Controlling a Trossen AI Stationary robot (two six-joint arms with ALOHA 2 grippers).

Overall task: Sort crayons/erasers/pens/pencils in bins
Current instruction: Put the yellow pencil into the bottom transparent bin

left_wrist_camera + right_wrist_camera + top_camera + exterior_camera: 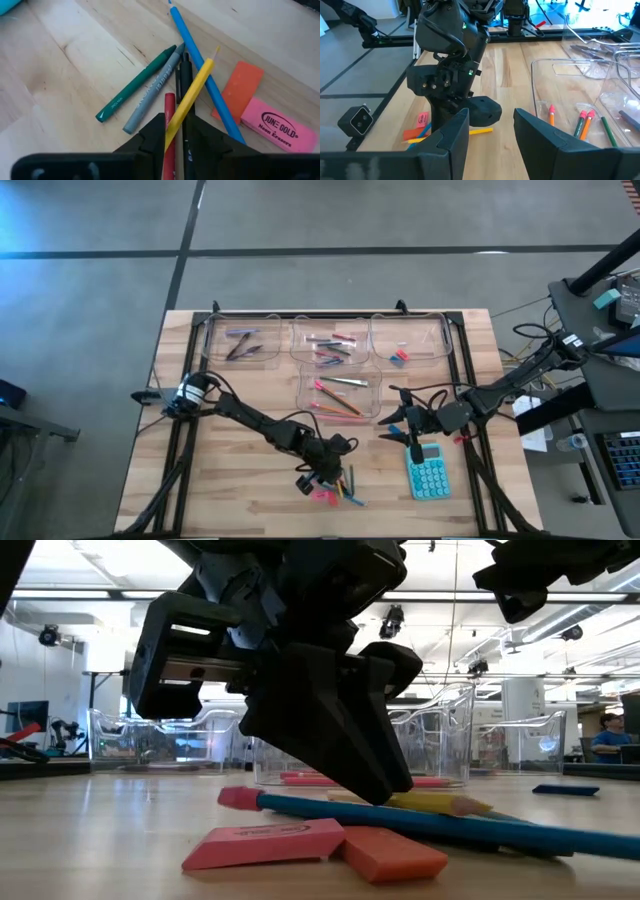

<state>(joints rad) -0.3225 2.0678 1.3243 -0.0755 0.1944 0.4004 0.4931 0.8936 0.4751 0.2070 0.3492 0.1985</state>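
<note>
My left gripper point(322, 478) is down on a pile near the table's near edge, shut on a yellow pencil point(192, 92). The pile holds a blue pencil point(200, 65), a black pen point(186, 75), a red crayon point(170, 107), a green crayon point(135, 87), a grey crayon point(152, 95), an orange eraser point(240, 87) and a pink eraser point(280, 125). My right gripper point(490, 125) is open and empty, above the far end of the teal calculator point(430, 475). Four clear bins point(340, 395) stand farther back. My left gripper pinches the yellow pencil between its two fingers near one end point(174, 127), coming from above. The fingers point(375, 775) reach down to the pile. The pencil lies low, crossing the blue pencil point(480, 825). The red crayon and black pen also run between the fingers; whether they are touched, I cannot tell.
Three bins line the far edge: dark pens at left point(240, 340), crayons in the middle point(330, 345), erasers at right point(405, 345). The nearer centre bin holds pencils. Bare wood lies left of the pile and between the pile and the calculator.
</note>
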